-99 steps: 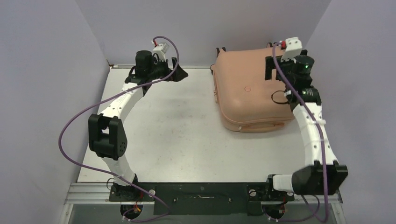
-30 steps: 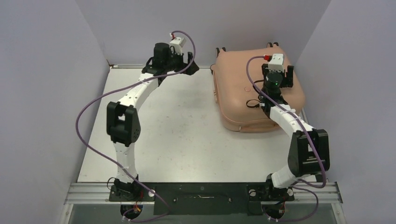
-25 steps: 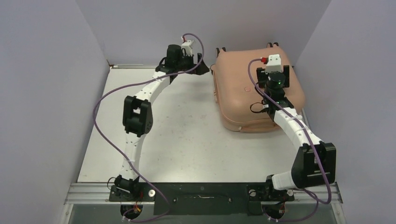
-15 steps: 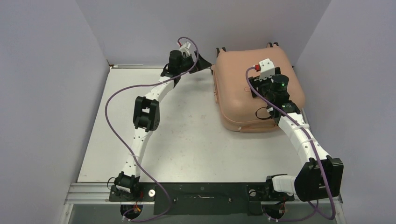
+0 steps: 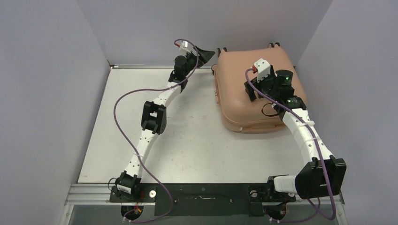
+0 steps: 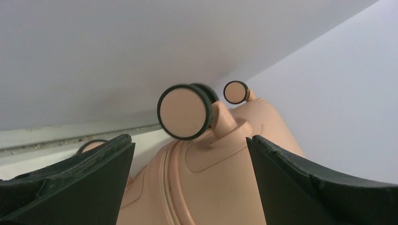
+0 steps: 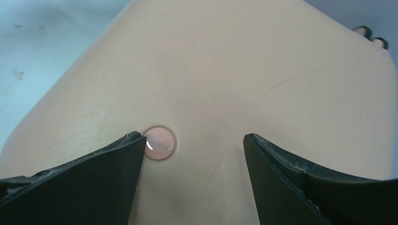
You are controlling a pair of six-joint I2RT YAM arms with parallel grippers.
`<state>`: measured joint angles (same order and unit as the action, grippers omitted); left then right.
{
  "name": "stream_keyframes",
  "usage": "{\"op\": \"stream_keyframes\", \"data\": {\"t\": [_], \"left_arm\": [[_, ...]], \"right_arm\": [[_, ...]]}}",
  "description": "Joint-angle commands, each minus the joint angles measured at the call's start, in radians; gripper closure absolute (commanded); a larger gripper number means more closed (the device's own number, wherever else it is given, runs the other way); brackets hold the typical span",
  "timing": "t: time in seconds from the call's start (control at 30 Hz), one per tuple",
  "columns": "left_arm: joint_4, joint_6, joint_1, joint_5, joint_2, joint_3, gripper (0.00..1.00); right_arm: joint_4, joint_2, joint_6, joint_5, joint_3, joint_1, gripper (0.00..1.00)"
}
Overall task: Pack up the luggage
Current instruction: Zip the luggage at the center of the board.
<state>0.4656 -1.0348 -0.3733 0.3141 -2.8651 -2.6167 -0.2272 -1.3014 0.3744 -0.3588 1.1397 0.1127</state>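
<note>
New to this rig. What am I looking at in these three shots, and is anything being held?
Two robot arms are bolted at the table's near edge, each ending in a two-finger gripper. The overhead picture comes from a fixed camera above and behind them. The other two come from wrist cameras; the dark wedges at the bottom are each gripper's own fingers. A closed pink suitcase lies flat at the table's far right. The left gripper is open, facing the suitcase's wheels. The right gripper is open above the suitcase, near its round logo. Nothing is held.
</note>
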Motion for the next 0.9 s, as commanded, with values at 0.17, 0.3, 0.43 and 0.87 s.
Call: {"op": "stream_keyframes", "data": {"t": [0.17, 0.3, 0.43, 0.87], "left_arm": [[0.118, -0.044, -0.065, -0.003, -0.126, -0.088, 0.04], [0.138, -0.078, -0.07, 0.017, -0.159, -0.101, 0.04], [0.177, -0.118, -0.079, 0.076, -0.173, -0.095, 0.04], [0.194, -0.176, -0.093, 0.148, -0.136, -0.05, 0.04]], "right_arm": [[-0.289, 0.022, 0.111, -0.305, 0.141, -0.005, 0.2], [-0.307, 0.026, 0.12, -0.302, 0.151, -0.007, 0.2], [-0.386, 0.062, 0.203, -0.246, 0.158, -0.013, 0.2], [-0.977, 0.174, 0.82, -0.301, 0.062, -0.009, 0.32]]}}
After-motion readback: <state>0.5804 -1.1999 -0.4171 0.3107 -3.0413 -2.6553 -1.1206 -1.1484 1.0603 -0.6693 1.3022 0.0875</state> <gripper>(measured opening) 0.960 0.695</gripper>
